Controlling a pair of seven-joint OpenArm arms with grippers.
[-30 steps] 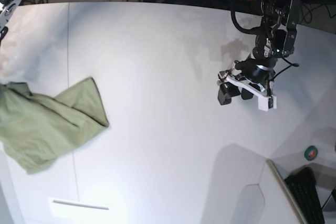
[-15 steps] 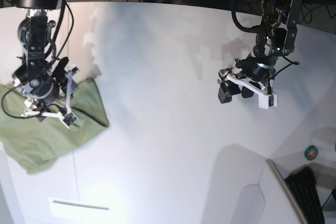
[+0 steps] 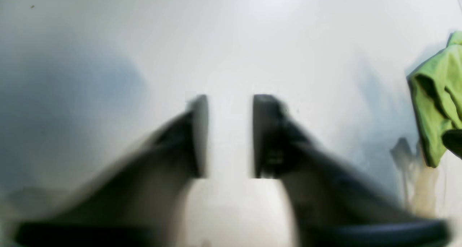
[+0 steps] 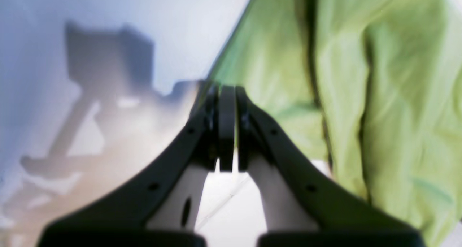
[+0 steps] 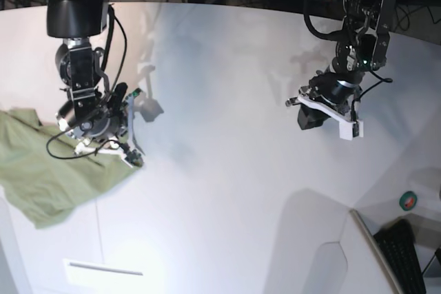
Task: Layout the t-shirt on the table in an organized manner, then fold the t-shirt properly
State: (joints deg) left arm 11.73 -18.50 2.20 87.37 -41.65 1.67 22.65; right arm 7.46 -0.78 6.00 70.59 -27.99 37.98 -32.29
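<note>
Layout step: right hand (image 4: 227, 131) clenched at the t-shirt (image 4: 361, 95) edge, grasp unconfirmed; next, draw it across the counter (image 5: 227, 101).

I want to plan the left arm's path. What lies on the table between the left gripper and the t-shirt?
Only bare table, as the base view shows. The left gripper hangs far from the t-shirt.

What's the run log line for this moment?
right gripper: shut at olive-green cloth t-shirt edge | left gripper: narrowly apart, empty, over white table | t-shirt: crumpled
</note>
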